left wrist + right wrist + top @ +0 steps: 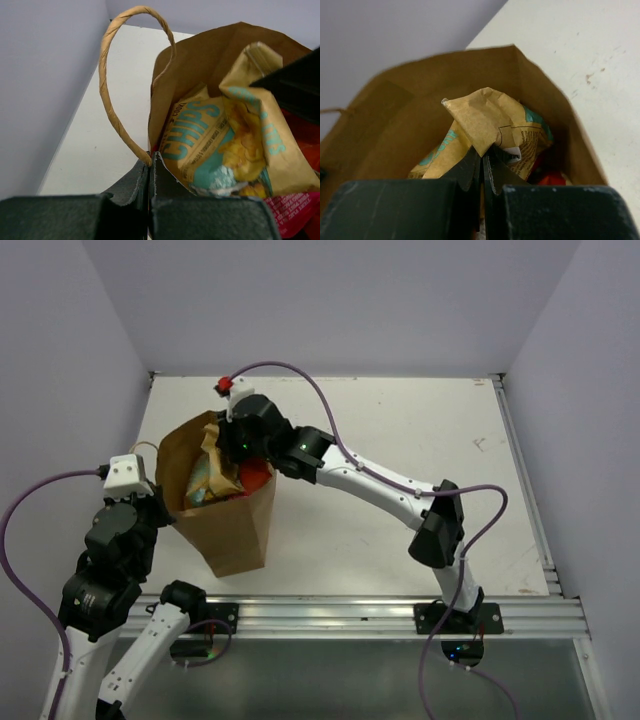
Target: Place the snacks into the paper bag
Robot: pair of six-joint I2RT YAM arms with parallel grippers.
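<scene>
The brown paper bag [232, 525] stands upright at the table's left. My left gripper [151, 165] is shut on the bag's left rim beside a twine handle [107, 85]. My right gripper [483, 159] is shut on the folded top of the tan chips packet [485, 117], which sits inside the bag [385, 125]. The tan packet [225, 145] leans against the bag's wall. A red packet [551, 178] and a magenta packet [292, 212] lie beneath it in the bag. The orange packet cannot be told apart.
The white table [400, 430] stretches to the right and back of the bag. A metal rail [350, 615] runs along the near edge. Purple walls close in on the left, back and right.
</scene>
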